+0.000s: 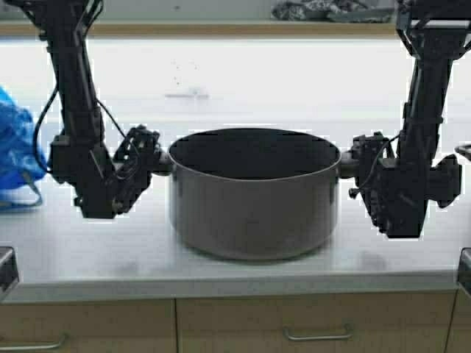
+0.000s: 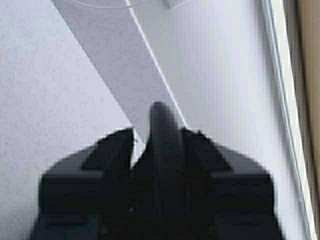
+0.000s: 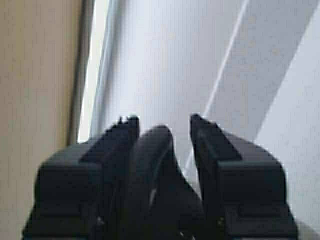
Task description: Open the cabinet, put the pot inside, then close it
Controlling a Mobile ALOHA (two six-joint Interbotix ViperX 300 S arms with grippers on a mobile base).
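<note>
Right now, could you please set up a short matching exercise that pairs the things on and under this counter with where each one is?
Column one:
1. pot
2. left gripper
3. right gripper
4. blue bag

Column two:
A. at the counter's far left edge
B. closing on the pot's right side handle
C. in the middle of the counter, between the two arms
D. closing on the pot's left side handle

Pairs: 1-C, 2-D, 3-B, 4-A
</note>
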